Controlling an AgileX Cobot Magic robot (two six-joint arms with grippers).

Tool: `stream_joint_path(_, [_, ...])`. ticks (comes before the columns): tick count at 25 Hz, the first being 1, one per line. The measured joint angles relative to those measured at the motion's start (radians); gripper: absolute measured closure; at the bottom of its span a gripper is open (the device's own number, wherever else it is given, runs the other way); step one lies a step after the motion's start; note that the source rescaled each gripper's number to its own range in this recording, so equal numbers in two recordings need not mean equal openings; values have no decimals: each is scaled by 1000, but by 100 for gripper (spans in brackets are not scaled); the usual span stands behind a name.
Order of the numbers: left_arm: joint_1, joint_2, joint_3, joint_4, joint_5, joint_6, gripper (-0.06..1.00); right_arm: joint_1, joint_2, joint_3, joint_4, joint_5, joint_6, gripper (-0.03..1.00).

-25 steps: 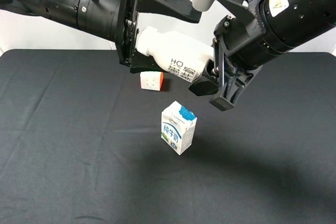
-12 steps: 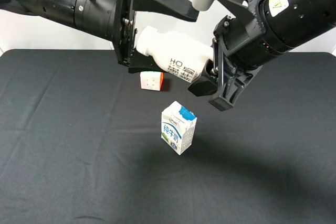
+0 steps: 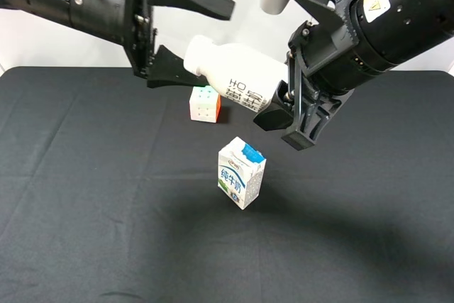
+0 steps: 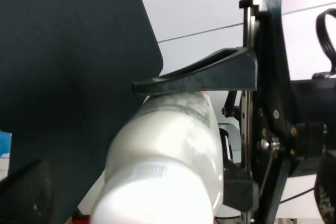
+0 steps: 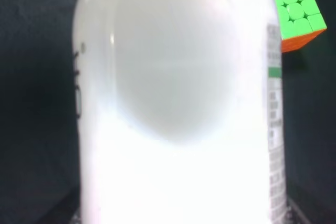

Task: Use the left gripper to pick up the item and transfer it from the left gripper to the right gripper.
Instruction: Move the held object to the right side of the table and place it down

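Observation:
The white bottle hangs tilted in the air above the table, cap toward the left. My right gripper is shut on its base end and carries it. In the right wrist view the bottle fills the picture. My left gripper is open wide, its two prongs standing apart above and below the cap end without pressing on it. In the left wrist view the bottle lies between the spread fingers of the left gripper.
A white-and-blue milk carton stands on the black table below the bottle. A pastel puzzle cube sits behind it near the table's back, also in the right wrist view. A white wall lies beyond the back edge.
My left gripper has drawn back to the left, off the bottle's neck. The bottle and the right gripper have stayed in place.

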Motion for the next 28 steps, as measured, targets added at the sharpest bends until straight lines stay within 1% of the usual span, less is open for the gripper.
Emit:
stream_joint_path(4, [37, -20, 0, 24, 10, -1, -6, 0, 0, 0, 1, 0, 0, 91])
stream_joint_path(7, [68, -53, 0, 68, 14, -9, -6, 0, 0, 0, 1, 3, 1, 91])
stream_joint_path(14, [170, -176, 0, 233, 19, -73, -6, 0, 0, 0, 2, 3, 1, 91])
stream_joint_path(17, [207, -262, 0, 322, -4, -87, -6, 0, 0, 0, 2, 3, 1, 91])
stream_joint_path(19, [217, -333, 0, 403, -40, -117, -6, 0, 0, 0, 2, 3, 1, 91])
stream_joint_path(23, [218, -461, 0, 649, -112, -248, -6, 0, 0, 0, 2, 3, 9, 91])
stream_joint_path(25, [218, -527, 0, 774, -126, -324, -6, 0, 0, 0, 2, 3, 16, 91])
stream_joint_path(26, [218, -558, 0, 851, -130, -372, -6, 0, 0, 0, 2, 3, 16, 91])
stream_joint_path(28, [218, -616, 0, 949, -134, -436, -6, 0, 0, 0, 2, 3, 18, 91])
